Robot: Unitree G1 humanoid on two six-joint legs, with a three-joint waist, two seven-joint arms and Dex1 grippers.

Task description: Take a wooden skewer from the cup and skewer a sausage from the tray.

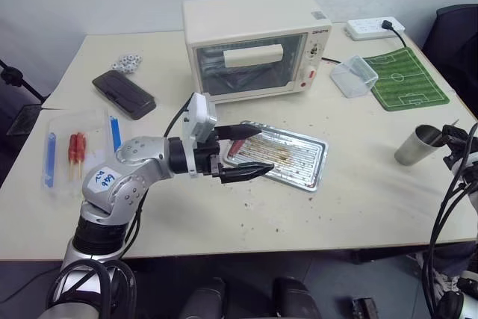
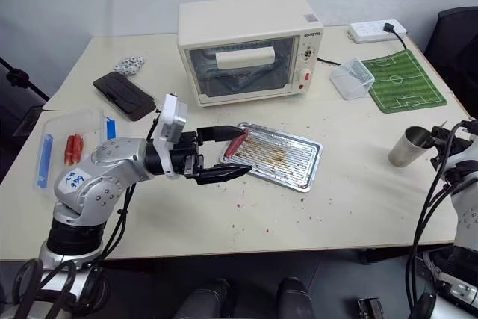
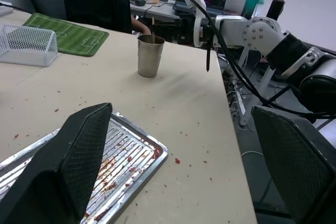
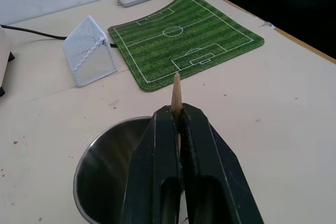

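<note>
- Skewer (image 4: 176, 90), the pale wooden stick, is pinched between the right gripper's (image 4: 177, 116) closed fingers, its tip poking out just above the cup (image 4: 100, 166), probably ready for lifting out.
- Left gripper (image 1: 250, 152) hangs spread wide and empty over the tray's (image 1: 306, 156) near end, seemingly waiting to take the sausage.
- Sausage (image 2: 236, 142) lies on the tray beside those fingers.

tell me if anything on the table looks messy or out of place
The tray is smeared with brown greasy stains, and small red-brown crumbs are scattered on the table around it. One sausage lies at the tray's left end. Nothing looks tipped or broken.
</note>
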